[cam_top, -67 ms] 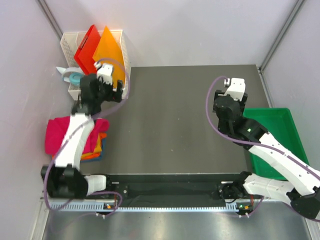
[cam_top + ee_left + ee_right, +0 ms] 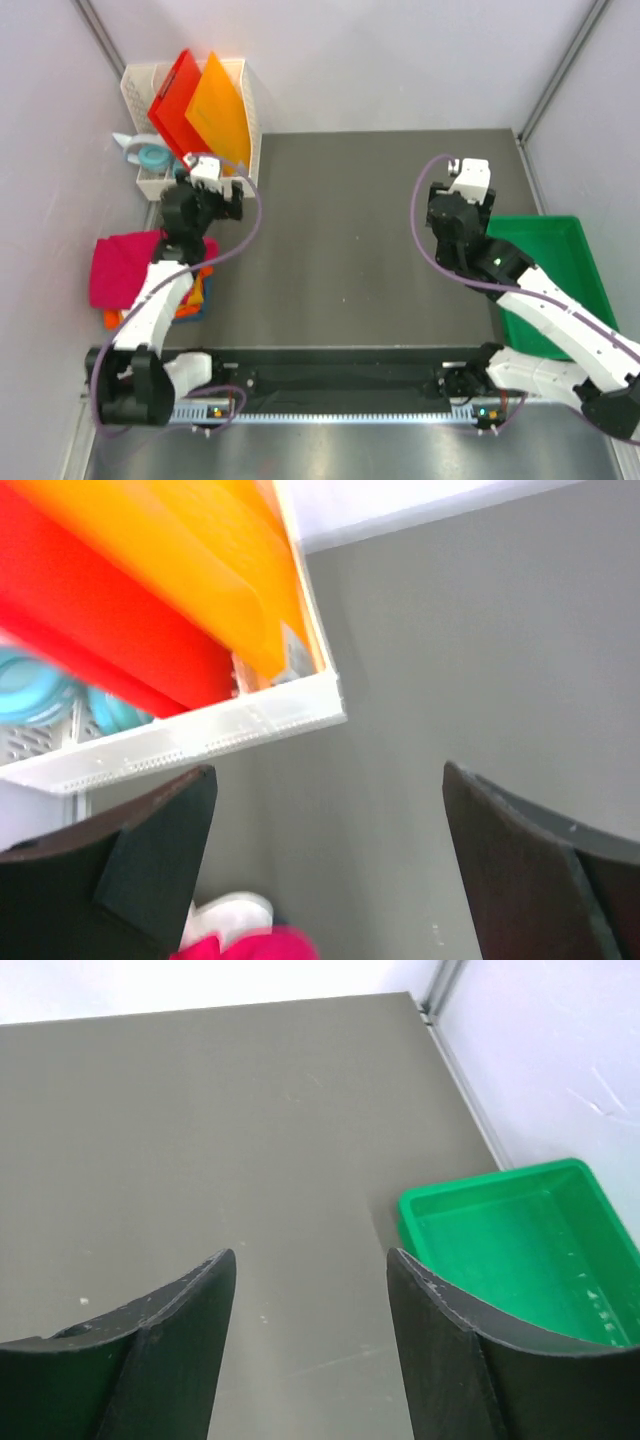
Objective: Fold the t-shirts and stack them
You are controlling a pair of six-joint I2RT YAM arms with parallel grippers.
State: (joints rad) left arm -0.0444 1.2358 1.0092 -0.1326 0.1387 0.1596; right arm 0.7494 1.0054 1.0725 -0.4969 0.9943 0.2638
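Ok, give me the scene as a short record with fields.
shirt stack: crimson-pink shirt on top, orange shirt beneath, at left edge of the table
left gripper: open, empty, over the table by the white basket
right gripper: open, empty, over the table near the green bin
white basket: holds red board and orange board

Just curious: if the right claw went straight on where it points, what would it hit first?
Likely just the grey table; the green tray sits to one side of the right gripper.

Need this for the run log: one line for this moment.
left gripper: open, empty | right gripper: open, empty | t-shirts: stacked at left, crimson-pink on top
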